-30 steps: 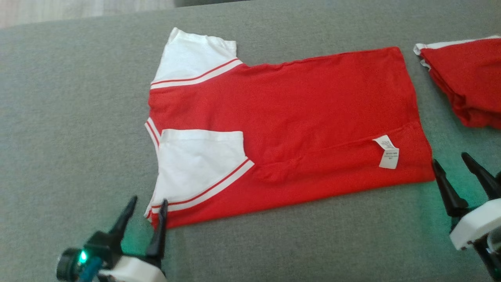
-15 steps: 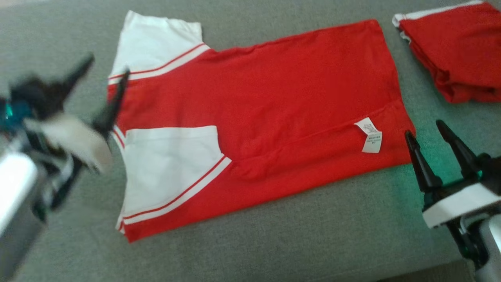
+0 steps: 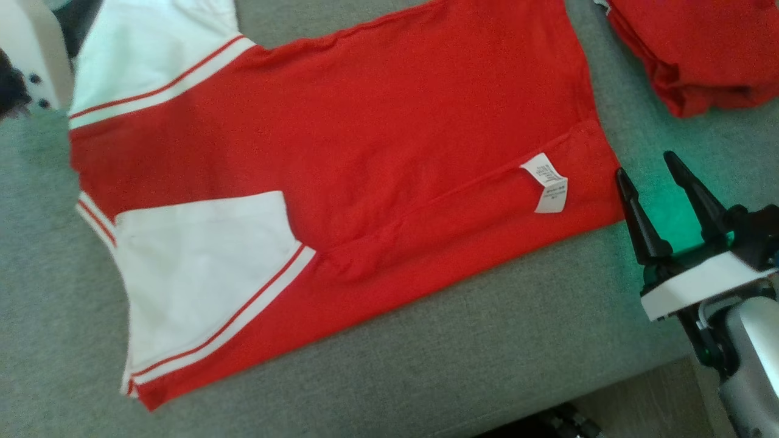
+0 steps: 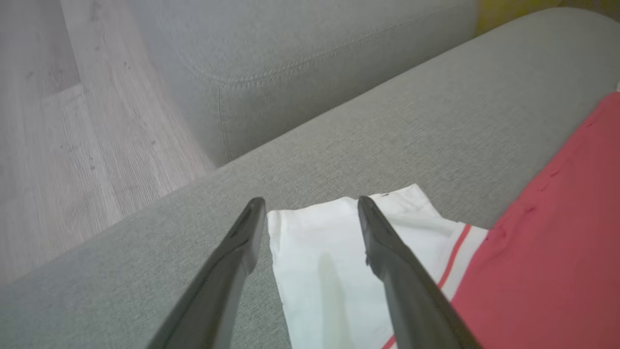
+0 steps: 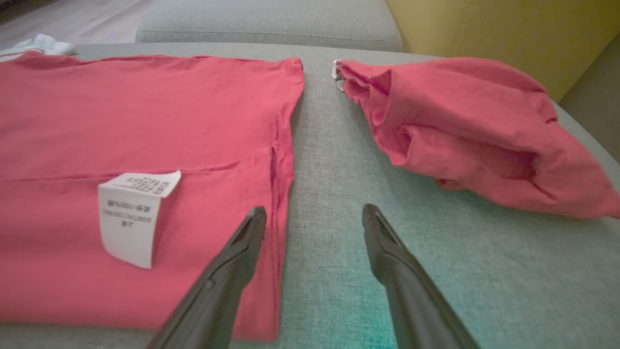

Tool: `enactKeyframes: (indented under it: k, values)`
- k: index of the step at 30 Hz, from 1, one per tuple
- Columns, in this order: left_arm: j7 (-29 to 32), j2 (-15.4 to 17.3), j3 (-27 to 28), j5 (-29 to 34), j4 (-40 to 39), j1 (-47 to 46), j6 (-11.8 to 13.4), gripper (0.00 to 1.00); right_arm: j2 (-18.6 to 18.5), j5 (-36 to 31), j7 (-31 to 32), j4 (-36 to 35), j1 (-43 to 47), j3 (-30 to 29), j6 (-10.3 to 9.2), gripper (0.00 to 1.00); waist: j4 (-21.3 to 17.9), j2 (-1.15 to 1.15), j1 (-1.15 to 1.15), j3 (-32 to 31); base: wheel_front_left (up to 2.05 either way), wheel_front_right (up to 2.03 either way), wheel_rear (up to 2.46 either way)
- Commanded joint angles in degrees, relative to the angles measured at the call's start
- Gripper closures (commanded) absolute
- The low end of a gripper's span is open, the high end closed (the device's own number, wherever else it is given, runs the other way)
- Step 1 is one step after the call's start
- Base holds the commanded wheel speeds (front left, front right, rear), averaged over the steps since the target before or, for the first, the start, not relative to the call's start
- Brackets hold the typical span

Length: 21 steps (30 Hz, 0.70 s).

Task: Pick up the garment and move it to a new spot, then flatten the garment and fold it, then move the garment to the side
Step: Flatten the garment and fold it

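Observation:
The garment [image 3: 377, 128] is a red shirt with white sleeves, lying flat on the grey sofa cushion [image 3: 487, 353]. A white label [image 3: 548, 188] sits near its hem. My left gripper [image 4: 310, 201] hovers open over the outer edge of the far white sleeve [image 4: 334, 261], one finger on each side of the sleeve's corner. The left arm's white housing [image 3: 27, 55] shows at the top left of the head view. My right gripper [image 3: 645, 165] stands open at the near hem corner. In the right wrist view its left finger [image 5: 242, 252] is over the hem [image 5: 283, 160].
A second red garment [image 3: 700, 55] lies bunched on the cushion to the right, a short gap from the hem [image 5: 474, 135]. The cushion's front edge [image 3: 608, 395] drops to the floor at the lower right. Wood floor [image 4: 72, 145] lies beyond the sofa's left end.
My left gripper has swung from the near sleeve's corner up to the far sleeve. The head camera has shifted, so the whole picture slid. The right gripper stays by the hem corner.

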Motion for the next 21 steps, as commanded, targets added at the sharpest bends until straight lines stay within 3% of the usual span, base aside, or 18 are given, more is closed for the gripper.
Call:
enactKeyframes:
  k: [1, 8, 14, 21]
  values:
    - [0.8, 2.4, 2.3, -0.3, -0.8, -3.1, -0.2, 0.0, -0.9, 0.2, -0.9, -1.0, -0.2, 0.7, -0.04, 0.0, -1.2, 0.0, -0.01, 1.3, 0.0, 0.0, 0.0]
    - [6.8, 4.4, 1.0, 0.0, 4.6, -6.3, -0.5, 0.0, -0.3, 0.8, -2.8, 1.5, -2.6, 2.5, -0.04, 0.0, -3.4, 0.0, -0.01, 3.3, 0.0, 0.0, 0.0]
    - [6.1, 6.7, 0.0, 3.0, 7.7, -6.6, 0.0, 0.0, 0.4, 1.2, -3.9, 3.4, -3.8, 4.0, -0.04, 0.0, -4.8, 0.0, -0.01, 4.1, 0.0, 0.0, 0.0]
    - [4.6, 6.9, 0.0, 2.9, 10.1, -6.3, -0.2, 0.0, 0.5, 1.7, -4.6, 4.9, -4.1, 4.5, -0.04, 0.0, -5.9, 0.0, -0.01, 4.4, 0.0, 0.0, 0.0]
